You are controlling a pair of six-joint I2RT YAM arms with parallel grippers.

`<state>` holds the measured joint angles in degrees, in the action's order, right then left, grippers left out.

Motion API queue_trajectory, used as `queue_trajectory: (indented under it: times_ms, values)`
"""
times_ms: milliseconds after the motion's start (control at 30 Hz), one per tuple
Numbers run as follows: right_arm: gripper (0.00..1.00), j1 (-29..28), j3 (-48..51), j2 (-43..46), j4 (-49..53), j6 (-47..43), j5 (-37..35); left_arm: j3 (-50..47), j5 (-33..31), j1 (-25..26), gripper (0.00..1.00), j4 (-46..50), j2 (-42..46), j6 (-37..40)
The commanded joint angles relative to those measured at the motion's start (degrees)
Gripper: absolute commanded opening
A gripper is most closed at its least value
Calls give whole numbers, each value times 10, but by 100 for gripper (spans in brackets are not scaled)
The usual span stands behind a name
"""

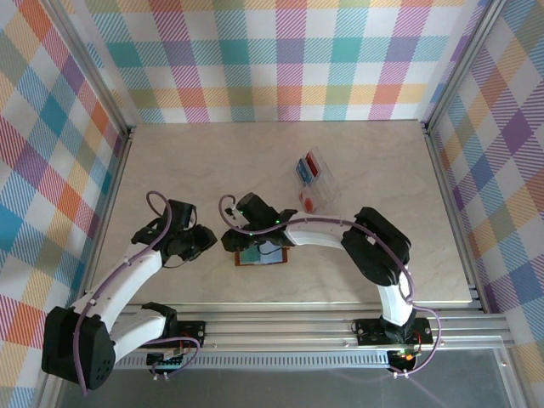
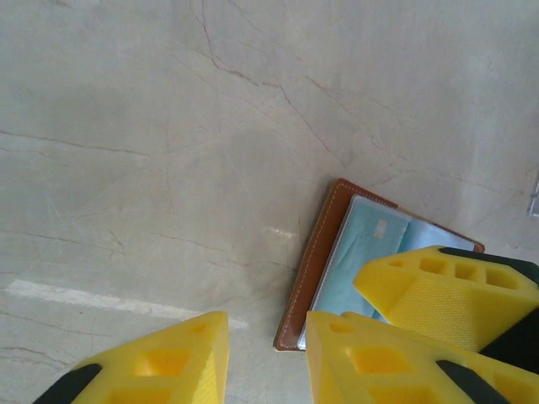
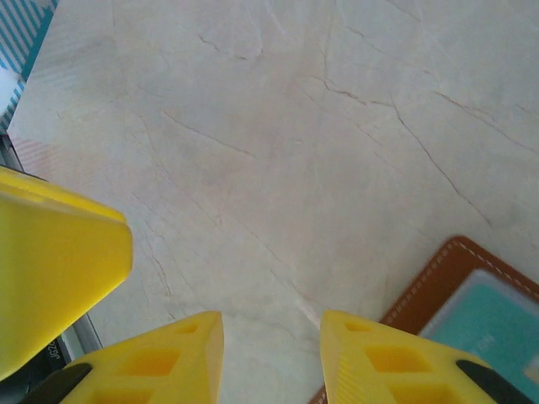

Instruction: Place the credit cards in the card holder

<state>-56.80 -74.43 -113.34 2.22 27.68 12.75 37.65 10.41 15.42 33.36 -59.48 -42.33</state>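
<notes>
The worktop [image 1: 170, 161] carries everything, and your two arms meet over it close to the near edge. The clear tray [image 1: 328, 185] stands farther back and to the right, on the side of the right arm. It is well apart from the card holder [image 1: 262, 254], so I judge that the right arm is the nearer one for the next fetch. In the tray stand the credit cards [image 1: 304, 173] that are not yet moved, red and blue; how many, you cannot count from here. The card holder lies under the right arm's gripper, open and flat, with its long axis running left to right in the top view. The left fingers [image 2: 160, 362] are apart, and the holder's brown stitched corner shows in the gap between them, by the right-hand one. The right fingers [image 3: 404, 362] are apart and empty too. They hang over the left end of the holder, and I cannot tell if one of them touches the leather. In the holder's clear pocket one teal card [image 2: 362, 252] already lies flat.
</notes>
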Motion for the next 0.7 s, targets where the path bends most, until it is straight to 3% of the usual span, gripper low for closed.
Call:
queue_trajectory:
  times_ms: [0, 233, 467, 667]
  values:
    - [36, 1, -35, -28, 25, -17, 22, 1, -4, -20, 32, 30, 26, 11]
    - [39, 18, -36, 24, 95, -21, -26, -5, 26, -24, 34, 15, 13, 33]
    - [60, 19, 96, 162, 136, 8, -131, -9, 68, -14, 34, -36, -32, 46]
    - [76, 20, 204, 233, 134, 60, -129, 17, 58, 35, 35, -55, -80, 51]
